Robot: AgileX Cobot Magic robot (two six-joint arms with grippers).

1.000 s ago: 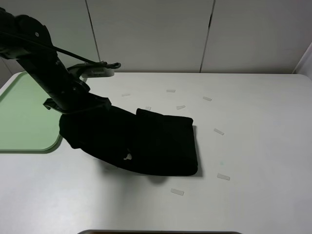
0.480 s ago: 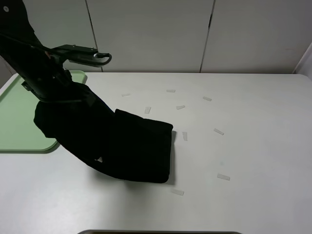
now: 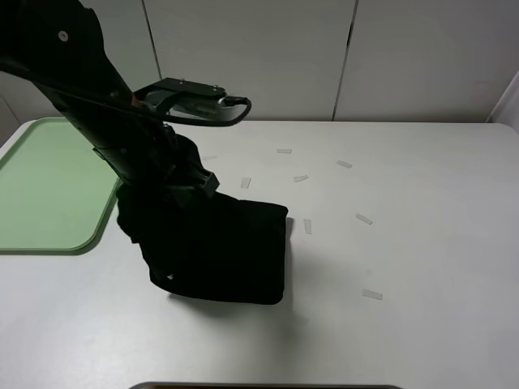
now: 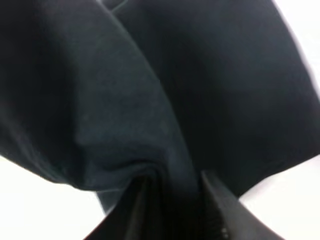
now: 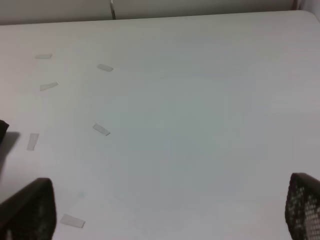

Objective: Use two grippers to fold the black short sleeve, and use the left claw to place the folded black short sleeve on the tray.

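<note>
L arm (image 3: pixel 122 138) swung back right; soft black shirt (image 3: pixel 219 251) bunched.

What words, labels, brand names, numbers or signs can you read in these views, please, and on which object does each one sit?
None can be read.
black short sleeve: plain dark cloth with no print showing.
tray: plain green.
tape strips on the table: blank.
left end effector: closed on the cloth, unmarked.

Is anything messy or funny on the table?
Yes. The black short sleeve hangs bunched from the left gripper, its lower part dragging on the table beside the green tray, not on it. Small tape bits lie scattered around.
</note>
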